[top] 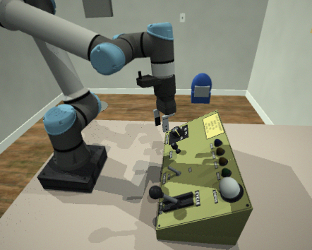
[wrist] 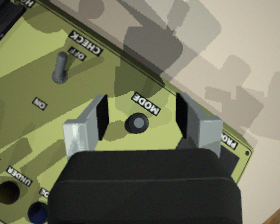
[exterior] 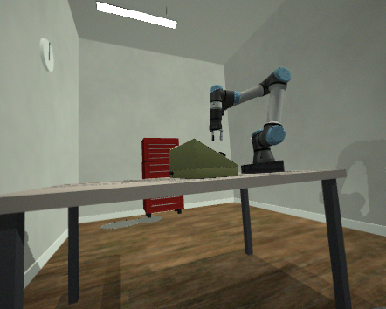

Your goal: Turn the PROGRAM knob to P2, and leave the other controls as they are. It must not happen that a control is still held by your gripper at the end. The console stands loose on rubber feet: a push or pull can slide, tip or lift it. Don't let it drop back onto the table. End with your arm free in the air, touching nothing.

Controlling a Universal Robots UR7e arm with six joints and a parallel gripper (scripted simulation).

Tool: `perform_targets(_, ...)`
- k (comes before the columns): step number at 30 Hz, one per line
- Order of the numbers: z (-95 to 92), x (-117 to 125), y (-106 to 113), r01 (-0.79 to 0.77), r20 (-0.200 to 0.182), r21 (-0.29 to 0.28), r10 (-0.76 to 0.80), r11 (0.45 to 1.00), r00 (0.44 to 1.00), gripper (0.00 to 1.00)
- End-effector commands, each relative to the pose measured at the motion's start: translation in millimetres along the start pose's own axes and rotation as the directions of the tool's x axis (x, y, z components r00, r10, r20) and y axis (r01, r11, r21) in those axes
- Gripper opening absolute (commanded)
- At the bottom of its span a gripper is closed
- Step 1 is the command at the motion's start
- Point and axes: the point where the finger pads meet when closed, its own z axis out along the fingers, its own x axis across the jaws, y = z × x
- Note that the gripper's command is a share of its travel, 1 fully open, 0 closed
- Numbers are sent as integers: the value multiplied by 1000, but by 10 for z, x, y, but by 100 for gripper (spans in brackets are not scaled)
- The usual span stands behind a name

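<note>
1. Gripper is spread fully wide, nothing between the fingers. It points straight down above the far end of the console, not touching it.
2. Wrist view: the fingers straddle the small dark MODE button, which sits on the panel below, centred in the gap.
3. PROGRAM knob is at the far left corner of the sloped panel, on its black plate, just right of and below the fingertips in the top view. In the wrist view only the edge of that plate and part of the PROGRAM label show behind the right-hand finger. Pointer setting unreadable from here.
4. CHECK toggle is further along the panel, its stick lying by the OFF label.
5. Near end of the console: ball-handled lever in its slot, big white dome button, row of coloured lamps up the right side.
6. Console sits flat on the table, to the right of the arm's black base.
</note>
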Motion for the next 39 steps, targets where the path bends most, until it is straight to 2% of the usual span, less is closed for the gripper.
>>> perform_targets(1,47,-150,36,-266,-55,42,268,963,962,100)
perform_targets(7,110,-344,47,-517,-90,108,527,849,845,100)
perform_targets(12,65,-359,-334,-696,-118,147,711,703,693,100)
perform_targets(14,65,-359,-334,-696,-118,147,711,703,693,100)
perform_targets(15,56,-356,-401,-781,-128,174,801,599,586,100)
perform_targets(18,30,-338,-584,-844,-136,194,865,501,482,100)
perform_targets(26,-26,-263,-941,-952,-147,266,982,152,116,100)
perform_targets(29,-41,-238,-1032,-956,-145,293,989,15,-29,100)
perform_targets(31,-41,-238,-1032,-956,-145,293,989,15,-29,100)
perform_targets(32,-45,-231,-1057,-940,-139,319,976,-117,-169,100)
perform_targets(34,-52,-220,-1102,-925,-136,333,961,-184,-240,100)
perform_targets(39,-60,-213,-1188,-838,-120,376,876,-395,-467,100)
